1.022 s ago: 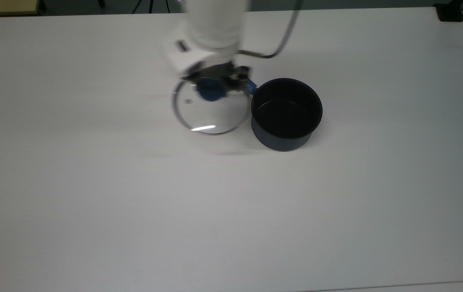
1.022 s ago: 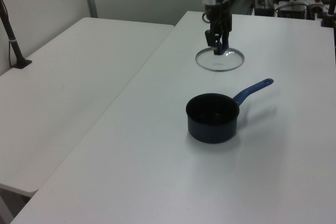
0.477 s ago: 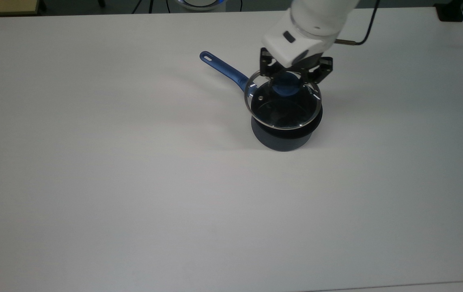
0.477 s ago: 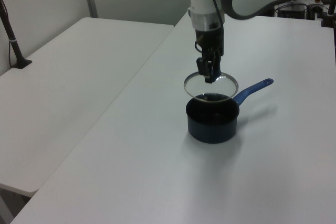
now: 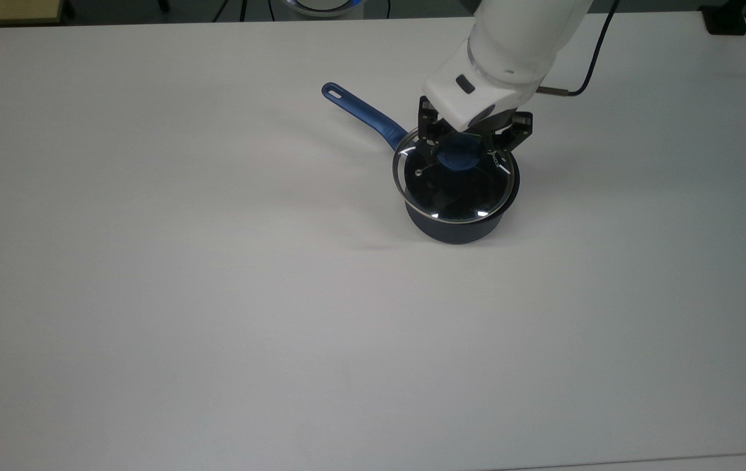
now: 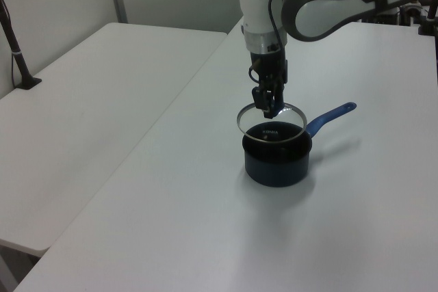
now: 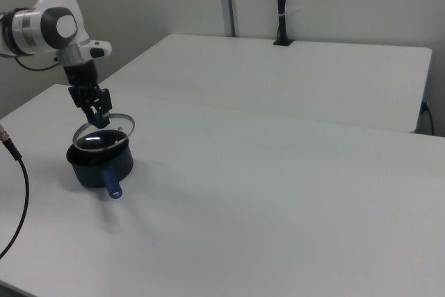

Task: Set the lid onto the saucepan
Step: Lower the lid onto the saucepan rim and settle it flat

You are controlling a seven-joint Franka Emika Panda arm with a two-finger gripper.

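1. The jaws [image 5: 461,154] are clenched on the blue knob [image 5: 457,159] at the middle of the lid [image 5: 454,186], with the white arm [image 5: 510,46] reaching down from the top view's upper edge.
2. The lid is a round glass disc with a thin metal rim, and it hangs just over the mouth of the saucepan [image 5: 457,226]. In the left view the lid [image 6: 272,118] sits slightly tilted above the saucepan [image 6: 277,162], and whether its rim touches the pan's edge cannot be told.
3. In the top view the lid is shifted a little toward the top view's left of the pan's mouth, so its rim overhangs on that side.
4. The saucepan is dark and stands upright on the white counter [image 5: 216,294]. Its long blue handle [image 5: 363,112] points toward the top view's upper left, and a hole shows at its far end.
5. In the right view the jaws [image 7: 97,117] hold the lid [image 7: 104,130] over the saucepan [image 7: 97,161], and the handle [image 7: 111,182] points toward the camera.
6. A dark cable [image 5: 582,72] runs from the arm across the counter.
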